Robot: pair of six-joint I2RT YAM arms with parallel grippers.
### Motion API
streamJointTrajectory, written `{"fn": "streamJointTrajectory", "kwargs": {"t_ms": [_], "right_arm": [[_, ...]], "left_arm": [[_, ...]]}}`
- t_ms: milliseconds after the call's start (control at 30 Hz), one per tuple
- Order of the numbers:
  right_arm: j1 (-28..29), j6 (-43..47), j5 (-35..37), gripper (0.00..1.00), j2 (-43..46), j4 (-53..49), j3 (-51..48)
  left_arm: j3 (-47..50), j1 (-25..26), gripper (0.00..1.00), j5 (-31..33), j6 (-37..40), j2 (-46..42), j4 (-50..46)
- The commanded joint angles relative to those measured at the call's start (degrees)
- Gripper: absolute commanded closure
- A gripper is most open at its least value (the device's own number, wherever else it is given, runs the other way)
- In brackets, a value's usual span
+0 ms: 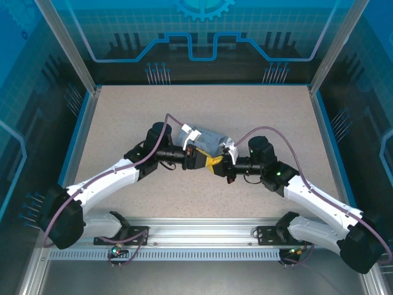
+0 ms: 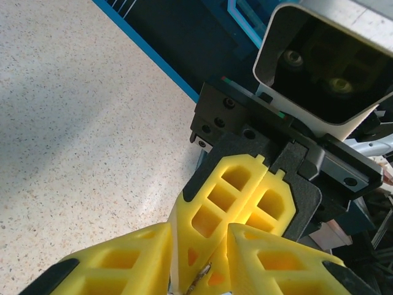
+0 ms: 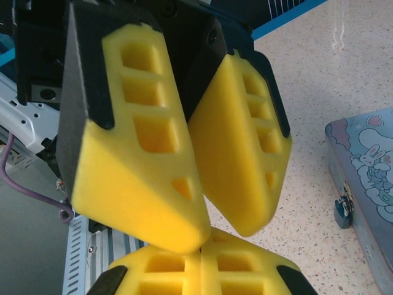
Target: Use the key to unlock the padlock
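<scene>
My two grippers meet tip to tip above the middle of the table. The right gripper (image 3: 200, 246) is shut, its yellow fingers (image 2: 242, 196) pressed flat together. At their tip a thin dark sliver, the key (image 2: 203, 278), pokes out of the seam. The left gripper (image 2: 199, 249) is open, and its two fingers (image 3: 138, 160) straddle the right gripper's tip. The tiny bluish padlock (image 3: 341, 209) hangs on the front of the pale blue tin (image 3: 368, 166), behind both grippers and apart from them. From above, the left gripper (image 1: 206, 163) and right gripper (image 1: 220, 166) hide the key.
The pale blue tin (image 1: 206, 140) lies just behind the joined grippers, partly covered by both wrists. Bare speckled tabletop (image 1: 184, 104) stretches around it to the blue-edged walls. An aluminium rail (image 1: 202, 236) runs along the near edge between the arm bases.
</scene>
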State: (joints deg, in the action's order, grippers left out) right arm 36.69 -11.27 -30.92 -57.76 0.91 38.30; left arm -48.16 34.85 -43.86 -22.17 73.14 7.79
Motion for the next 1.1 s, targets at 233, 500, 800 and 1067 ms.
{"fn": "streamJointTrajectory", "kwargs": {"t_ms": [233,500,800,1067], "right_arm": [[0.1,-0.24,-1.02,0.98,0.19,0.54,2.19],[-4.83,-5.77,-8.37,0.74,3.31,7.65,-1.65],[-10.45,-14.02,-15.35,0.4,7.82,21.55,-4.14],[-10.17,-18.09,-14.54,0.39,7.4,28.98,-2.16]], "left_arm": [[-0.09,0.69,0.97,-1.56,3.55,0.34,-1.12],[0.1,0.71,1.0,1.0,3.02,-4.13,2.52],[-3.25,0.7,1.0,2.86,4.25,-7.72,1.71],[-7.26,0.66,1.0,6.98,5.91,-7.7,0.07]]}}
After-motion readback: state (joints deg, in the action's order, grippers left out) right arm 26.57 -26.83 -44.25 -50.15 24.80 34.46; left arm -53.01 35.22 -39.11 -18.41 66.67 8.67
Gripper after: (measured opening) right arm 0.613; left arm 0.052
